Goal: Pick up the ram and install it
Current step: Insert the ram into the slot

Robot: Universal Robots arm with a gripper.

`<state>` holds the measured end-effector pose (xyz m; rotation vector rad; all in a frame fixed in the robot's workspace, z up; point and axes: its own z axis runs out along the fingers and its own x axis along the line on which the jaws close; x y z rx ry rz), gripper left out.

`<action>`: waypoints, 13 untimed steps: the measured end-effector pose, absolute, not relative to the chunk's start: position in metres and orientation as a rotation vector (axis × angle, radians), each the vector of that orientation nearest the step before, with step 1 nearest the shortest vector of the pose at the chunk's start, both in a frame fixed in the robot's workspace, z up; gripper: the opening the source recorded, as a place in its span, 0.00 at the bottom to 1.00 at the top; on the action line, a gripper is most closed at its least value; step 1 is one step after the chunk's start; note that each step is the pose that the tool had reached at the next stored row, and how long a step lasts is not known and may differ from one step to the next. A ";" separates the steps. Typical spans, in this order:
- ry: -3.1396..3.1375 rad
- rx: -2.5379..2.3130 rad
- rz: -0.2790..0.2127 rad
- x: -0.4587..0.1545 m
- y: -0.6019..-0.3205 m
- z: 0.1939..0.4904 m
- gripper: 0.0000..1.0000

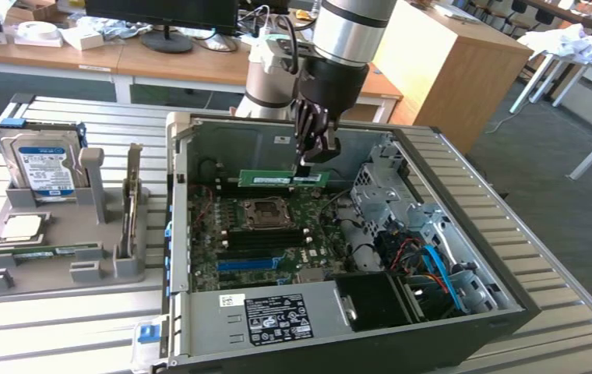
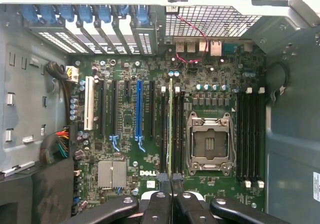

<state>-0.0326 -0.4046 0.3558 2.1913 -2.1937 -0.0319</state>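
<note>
Ram [image 1: 275, 180] was clenched in my gripper [image 1: 310, 162], hung edge-down above the motherboard [image 1: 236, 251], over slots [image 2: 178, 134] beside its empty socket [image 1: 267, 209]. Pick was done; seating wasn't.

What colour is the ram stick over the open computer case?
Green, with a pale label; the ram shows best in the exterior view, gripped by the tool.

We see our arm [image 1: 354, 31] as a glossy silver tube, a pale grey joint housing [image 1: 270, 66] beside it, a black cable [image 1: 294, 47] looping along the wrist, our hand [image 1: 313, 160] matt black, linked black fingers [image 2: 160, 210], round silver pivot screws [image 2: 161, 195]
</note>
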 end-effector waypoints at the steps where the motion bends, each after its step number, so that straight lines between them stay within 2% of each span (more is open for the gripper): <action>1: -2.194 2.191 -0.032 -0.033 -0.405 0.356 0.11; 13: -2.194 2.191 -0.032 -0.033 -0.405 0.344 0.11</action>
